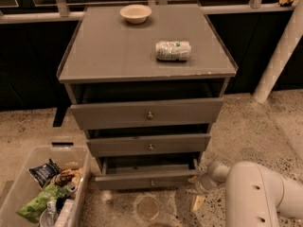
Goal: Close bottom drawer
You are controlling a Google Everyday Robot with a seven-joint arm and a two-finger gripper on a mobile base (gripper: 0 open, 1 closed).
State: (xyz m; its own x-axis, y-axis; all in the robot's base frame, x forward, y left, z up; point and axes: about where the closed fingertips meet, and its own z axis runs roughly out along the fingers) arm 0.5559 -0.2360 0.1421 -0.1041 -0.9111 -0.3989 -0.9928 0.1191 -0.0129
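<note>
**Bottom drawer is pulled out, just left of my claw**

The low grey wooden bottom drawer (142,179) with the small round metal knob pokes out of the grey wooden cabinet (142,56), under the two other drawers. Its front panel runs side to side across the view. My claw (202,183) hangs low over the speckled floor, just beside the panel's right end, and it's fully open. I reckon the push goes straight back into the cabinet, and my claw is already at the panel's front.
</note>
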